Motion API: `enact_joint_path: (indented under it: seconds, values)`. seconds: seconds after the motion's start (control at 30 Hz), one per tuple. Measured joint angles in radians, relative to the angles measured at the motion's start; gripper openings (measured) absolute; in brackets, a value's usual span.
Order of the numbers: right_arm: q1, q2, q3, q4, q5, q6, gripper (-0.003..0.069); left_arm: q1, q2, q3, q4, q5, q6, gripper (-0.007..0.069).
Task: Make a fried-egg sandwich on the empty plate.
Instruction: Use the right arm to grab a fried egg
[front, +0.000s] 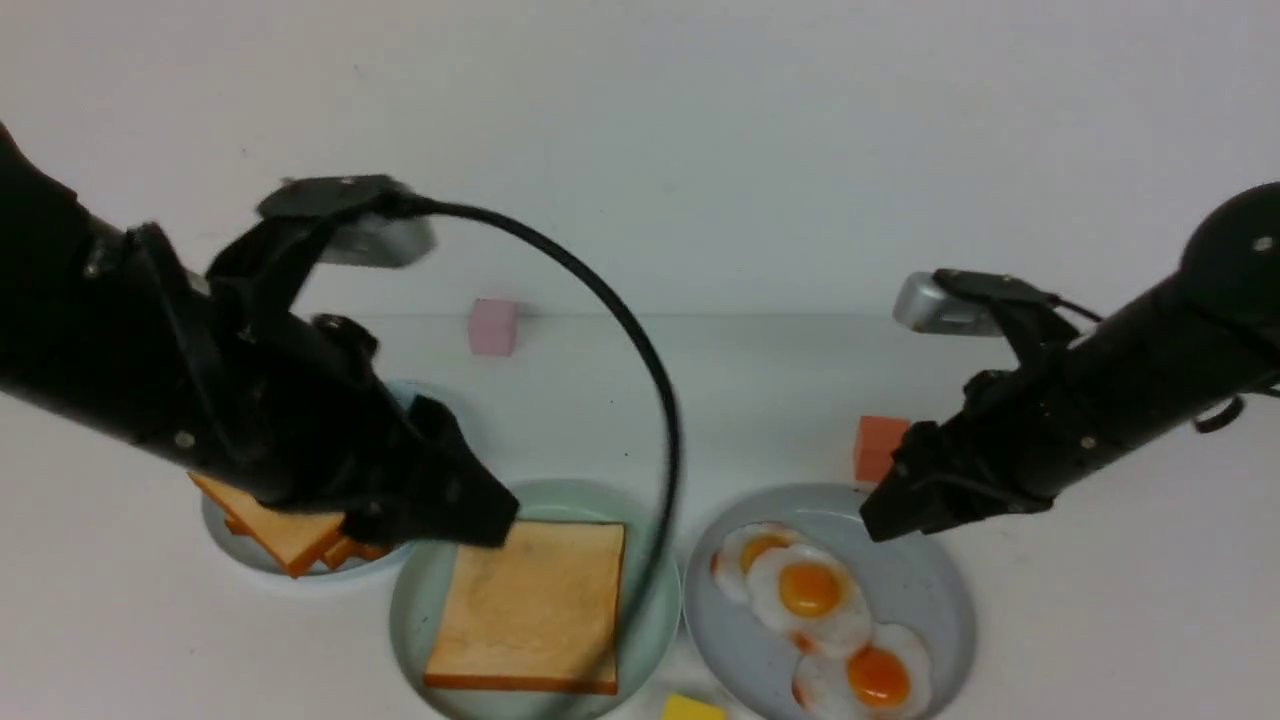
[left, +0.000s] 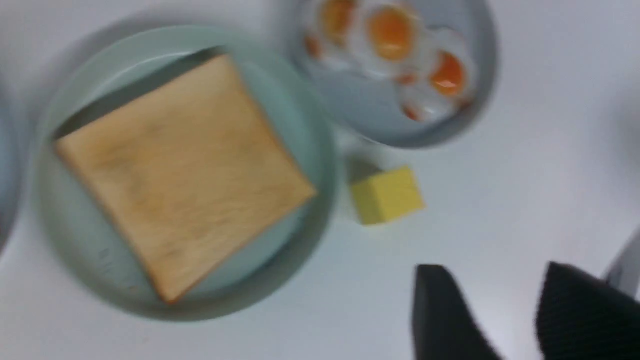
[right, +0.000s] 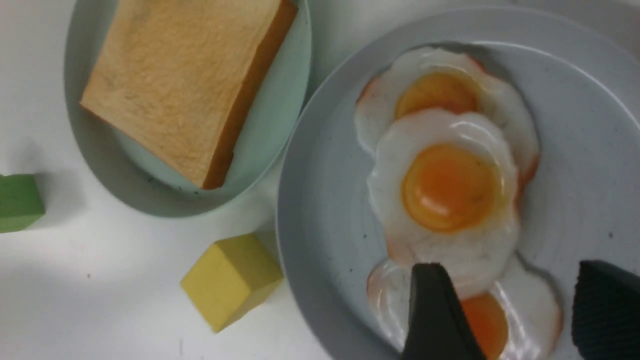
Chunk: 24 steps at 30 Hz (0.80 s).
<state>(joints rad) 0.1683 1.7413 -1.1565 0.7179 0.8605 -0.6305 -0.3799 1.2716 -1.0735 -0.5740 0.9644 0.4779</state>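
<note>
The pale mint-green plate (front: 420, 600) holds one golden toast slice (front: 535, 610) lying flat with nothing on it. It also shows in the left wrist view (left: 185, 170) and the right wrist view (right: 175, 85). Three fried eggs (front: 810, 590) overlap on the grey plate (front: 940, 590). My left gripper (front: 495, 520) is open and empty high above the table; its fingers (left: 440, 310) hang over bare table. My right gripper (right: 512, 270) is open and empty just above the eggs (right: 450, 185), at the grey plate's far edge (front: 880, 520).
A pile of bare toast (front: 285, 530) sits on the light-blue plate (front: 240, 550) under my left arm. A pink block (front: 493, 327) stands at the back, an orange block (front: 880, 448) behind the grey plate, a yellow block (front: 693, 708) between the plates' front, and a green block (right: 17, 202) beside the mint plate.
</note>
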Motion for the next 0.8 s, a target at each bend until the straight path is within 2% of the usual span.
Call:
enact_joint_path:
  seconds: [0.07, 0.1, 0.13, 0.23, 0.33, 0.6, 0.7, 0.8]
  values:
    - [-0.014, 0.027, -0.015, 0.021, 0.012, -0.02, 0.0389, -0.04, -0.016, 0.0, 0.017, -0.001, 0.001, 0.0168]
    - [-0.031, 0.068, -0.036, 0.049, 0.033, -0.041, 0.0389, -0.1, -0.027, 0.0, 0.034, -0.01, 0.001, 0.0083]
    - [-0.042, 0.097, -0.051, 0.072, 0.048, -0.057, 0.0389, -0.138, -0.032, 0.001, 0.042, -0.021, 0.001, 0.0036]
    - [-0.058, 0.164, -0.076, 0.13, 0.072, -0.093, 0.0389, -0.204, -0.035, 0.022, 0.057, -0.064, -0.017, -0.0013]
    - [-0.059, 0.211, -0.083, 0.151, 0.074, -0.128, 0.0389, -0.236, -0.035, 0.043, 0.073, -0.089, -0.052, -0.0013]
    - [-0.059, 0.3, -0.084, 0.189, 0.076, -0.178, 0.0379, -0.24, -0.035, 0.056, 0.107, -0.105, -0.094, -0.0013]
    - [-0.059, 0.313, -0.084, 0.219, 0.083, -0.201, 0.0327, -0.24, -0.035, 0.056, 0.11, -0.105, -0.098, -0.0013]
    - [-0.059, 0.313, -0.084, 0.232, 0.083, -0.209, 0.0183, -0.24, -0.035, 0.056, 0.115, -0.105, -0.112, -0.0013]
